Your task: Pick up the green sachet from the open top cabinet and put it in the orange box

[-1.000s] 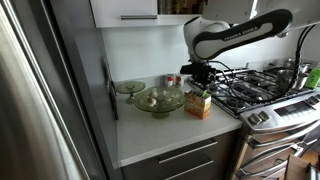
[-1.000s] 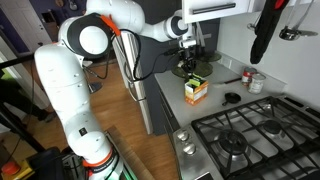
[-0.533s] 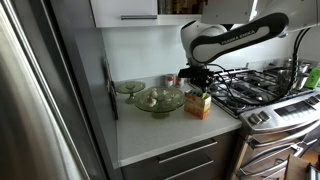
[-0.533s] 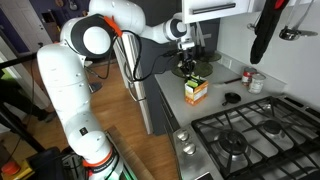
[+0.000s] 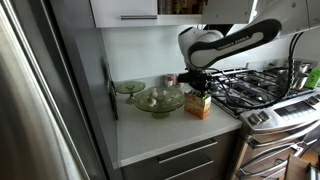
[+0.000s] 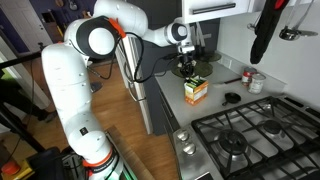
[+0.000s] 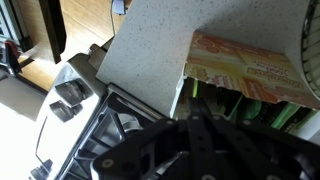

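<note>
Orange box (image 5: 198,105) stands on the counter (image 5: 170,135), just beside the glass bowl (image 5: 158,99), and green sachets (image 7: 240,108) show inside it in the wrist view. The end effector (image 5: 197,82) hangs just above the box. The end effector is clenched.

On counter (image 5: 150,135), orange box (image 5: 198,105) is sitting between glass bowl (image 5: 159,99) and stove (image 5: 258,88); gripper (image 5: 197,85) is hanging just above it, top cabinet (image 5: 125,10) overhead.

wall (image 5: 140,55): white | floor (image 6: 122,125): wood | counter (image 5: 150,130): pale, speckled | stove (image 6: 250,135): gas
</note>
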